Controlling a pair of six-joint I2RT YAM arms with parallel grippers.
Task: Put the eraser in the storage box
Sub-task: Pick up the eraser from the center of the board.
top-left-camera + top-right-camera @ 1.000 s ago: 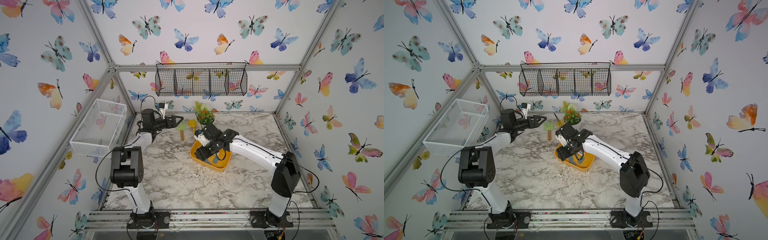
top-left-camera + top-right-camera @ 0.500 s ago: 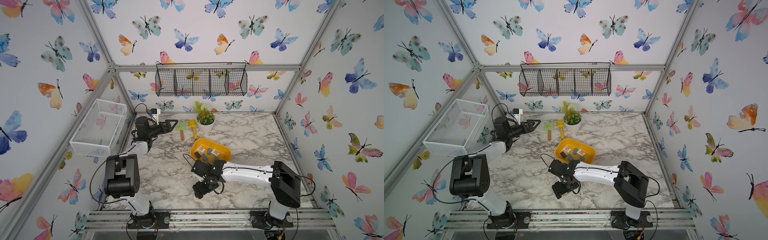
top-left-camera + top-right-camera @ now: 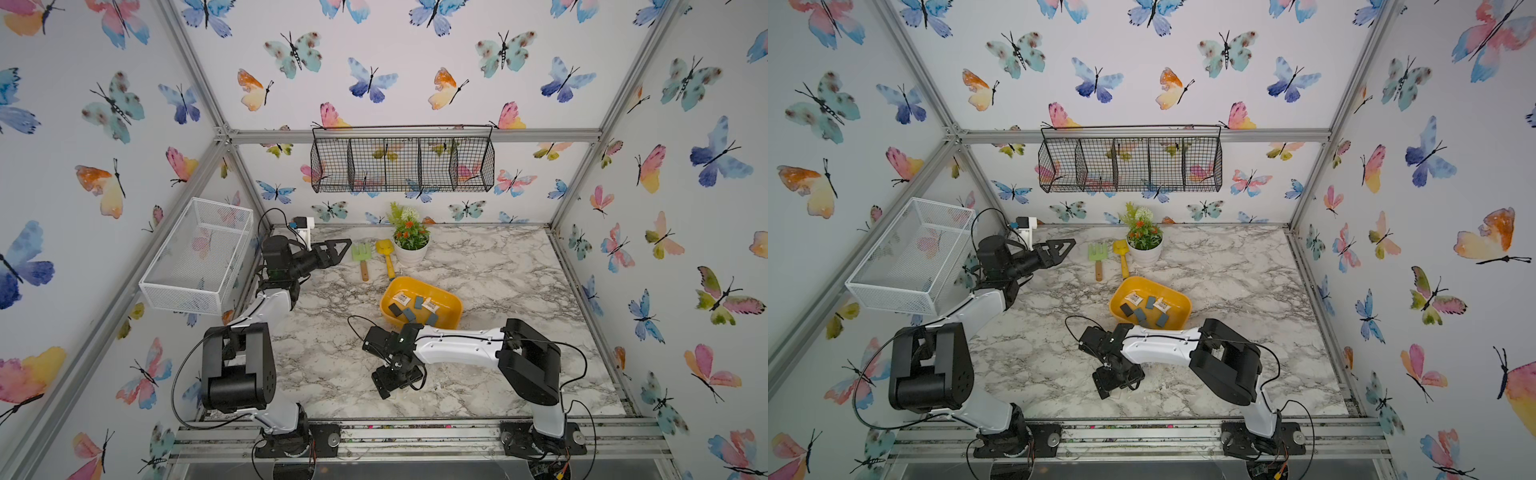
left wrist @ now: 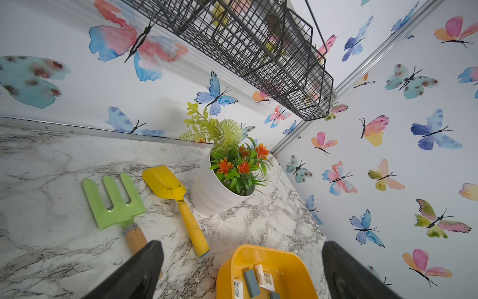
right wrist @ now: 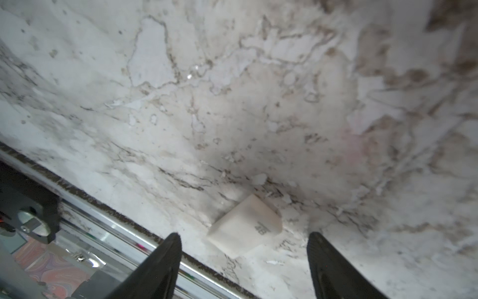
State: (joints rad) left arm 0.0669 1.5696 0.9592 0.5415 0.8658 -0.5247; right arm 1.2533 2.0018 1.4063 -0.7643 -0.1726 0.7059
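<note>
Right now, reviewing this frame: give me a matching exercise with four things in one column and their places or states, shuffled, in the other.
Things:
1. storage box
2. white eraser
3. black wire basket
4. green rake

Places or states:
a. hanging on the back wall
b. lying on the tabletop, just ahead of the open right end effector
c. holding several small blocks
d. lying flat beside the yellow shovel

Pairs: 1-c, 2-b, 3-a, 4-d
</note>
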